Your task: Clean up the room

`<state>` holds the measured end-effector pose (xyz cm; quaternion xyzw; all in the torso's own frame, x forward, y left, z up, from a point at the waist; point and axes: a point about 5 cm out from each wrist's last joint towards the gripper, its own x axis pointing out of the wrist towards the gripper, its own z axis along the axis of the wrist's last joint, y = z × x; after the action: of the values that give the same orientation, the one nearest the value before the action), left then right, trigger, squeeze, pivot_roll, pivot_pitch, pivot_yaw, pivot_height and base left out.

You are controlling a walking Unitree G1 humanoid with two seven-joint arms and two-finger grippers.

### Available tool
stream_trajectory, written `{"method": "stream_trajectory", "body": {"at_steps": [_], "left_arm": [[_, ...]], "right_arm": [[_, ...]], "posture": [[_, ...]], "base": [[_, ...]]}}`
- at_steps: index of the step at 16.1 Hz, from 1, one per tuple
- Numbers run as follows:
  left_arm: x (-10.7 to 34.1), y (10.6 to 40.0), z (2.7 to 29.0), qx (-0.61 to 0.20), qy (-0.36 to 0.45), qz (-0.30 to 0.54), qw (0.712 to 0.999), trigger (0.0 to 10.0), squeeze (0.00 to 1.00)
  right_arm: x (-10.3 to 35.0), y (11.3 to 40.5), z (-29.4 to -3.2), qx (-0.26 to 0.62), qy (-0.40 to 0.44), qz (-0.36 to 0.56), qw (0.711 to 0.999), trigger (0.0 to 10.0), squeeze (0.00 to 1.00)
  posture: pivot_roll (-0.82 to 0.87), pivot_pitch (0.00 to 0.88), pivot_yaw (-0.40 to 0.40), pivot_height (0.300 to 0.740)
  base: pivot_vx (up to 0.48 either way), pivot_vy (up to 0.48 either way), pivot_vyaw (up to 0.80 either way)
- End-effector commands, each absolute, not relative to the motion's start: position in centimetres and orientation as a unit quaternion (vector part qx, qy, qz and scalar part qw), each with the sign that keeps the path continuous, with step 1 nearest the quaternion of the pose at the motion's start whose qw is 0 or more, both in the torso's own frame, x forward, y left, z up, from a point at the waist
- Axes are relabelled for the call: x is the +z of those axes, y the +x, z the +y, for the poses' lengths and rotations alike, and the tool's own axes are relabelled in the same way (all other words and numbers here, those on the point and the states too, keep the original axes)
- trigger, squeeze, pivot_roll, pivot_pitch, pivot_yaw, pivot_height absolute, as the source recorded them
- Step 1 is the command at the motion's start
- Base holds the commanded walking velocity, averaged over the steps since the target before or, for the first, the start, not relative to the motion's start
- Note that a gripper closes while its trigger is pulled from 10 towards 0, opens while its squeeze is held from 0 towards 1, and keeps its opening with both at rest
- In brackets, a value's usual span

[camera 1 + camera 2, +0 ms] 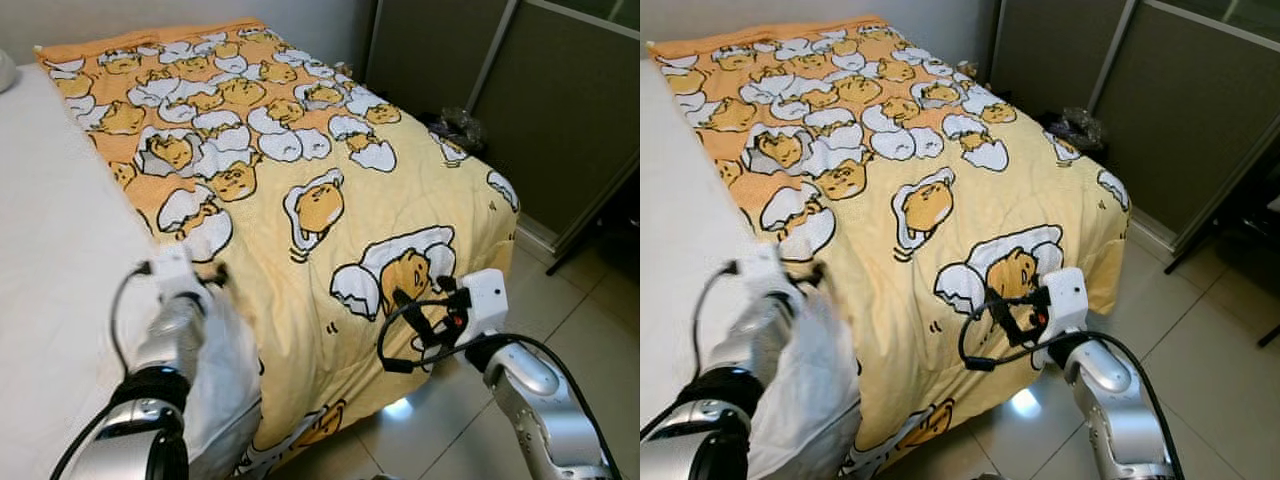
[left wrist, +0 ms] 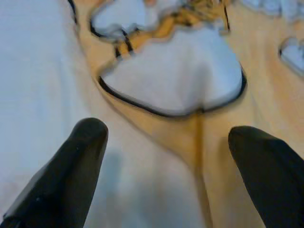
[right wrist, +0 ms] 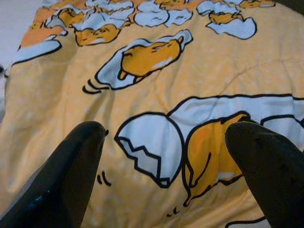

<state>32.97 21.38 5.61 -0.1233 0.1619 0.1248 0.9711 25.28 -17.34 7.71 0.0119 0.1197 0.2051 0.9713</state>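
While the yellow cartoon-egg printed quilt (image 1: 300,190) lies spread over the white-sheeted bed (image 1: 50,230), my left gripper (image 2: 166,156) moves spread-fingered at its edge and my right gripper (image 3: 164,156), fingers parted, hovers above its foot corner, likely for straightening

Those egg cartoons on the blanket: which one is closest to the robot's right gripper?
The big one near the bed's foot corner, a yellow figure slumped in a cracked shell, right beside the right gripper. Most others lie farther up the blanket.

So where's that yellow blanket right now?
The yellow blanket is spread over the bed's right half, beside the white sheet, its corner hanging toward the tiled floor.
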Motion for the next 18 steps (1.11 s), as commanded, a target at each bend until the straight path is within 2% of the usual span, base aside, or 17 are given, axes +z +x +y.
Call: {"method": "stream_trajectory", "body": {"at_steps": [1, 4, 6, 10, 16, 18], "left_arm": [[6.2, 33.1, 21.7, 0.123, -0.122, 0.148, 0.974, 10.0, 0.0], [5.0, 32.5, 22.3, 0.14, -0.069, 0.194, 0.969, 10.0, 0.0], [3.3, 31.6, 22.0, 0.145, -0.005, 0.25, 0.957, 10.0, 0.0], [2.7, 31.6, 20.4, 0.11, 0.08, 0.258, 0.957, 10.0, 0.0], [1.5, 31.2, 18.2, 0.067, 0.095, 0.279, 0.953, 10.0, 0.0], [0.8, 30.8, 17.5, 0.06, 0.02, 0.299, 0.952, 10.0, 0.0]], "right_arm": [[8.1, 25.3, -17.5, 0.206, 0.011, 0.117, 0.971, 10.0, 0.16], [8.0, 25.3, -17.3, 0.209, 0.011, 0.12, 0.97, 10.0, 0.15], [8.1, 25.4, -17.3, 0.211, 0.012, 0.121, 0.97, 10.0, 0.15], [8.1, 25.2, -17.5, 0.214, 0.01, 0.126, 0.969, 10.0, 0.16], [7.9, 25.0, -17.7, 0.214, 0.007, 0.134, 0.968, 10.0, 0.16], [7.9, 25.0, -17.8, 0.212, 0.006, 0.135, 0.968, 10.0, 0.16]], "posture": [[-0.14, 0.0, -0.046, 0.74], [-0.13, 0.0, -0.049, 0.74], [-0.14, 0.0, -0.053, 0.74], [-0.15, 0.0, -0.066, 0.74], [-0.17, 0.0, -0.063, 0.74], [-0.17, 0.0, -0.063, 0.74]], "base": [[0.0, 0.0, 0.0], [0.0, 0.0, 0.0], [0.0, 0.0, 0.0], [0.0, 0.0, 0.0], [0.0, 0.0, 0.0], [0.0, 0.0, 0.0]]}}
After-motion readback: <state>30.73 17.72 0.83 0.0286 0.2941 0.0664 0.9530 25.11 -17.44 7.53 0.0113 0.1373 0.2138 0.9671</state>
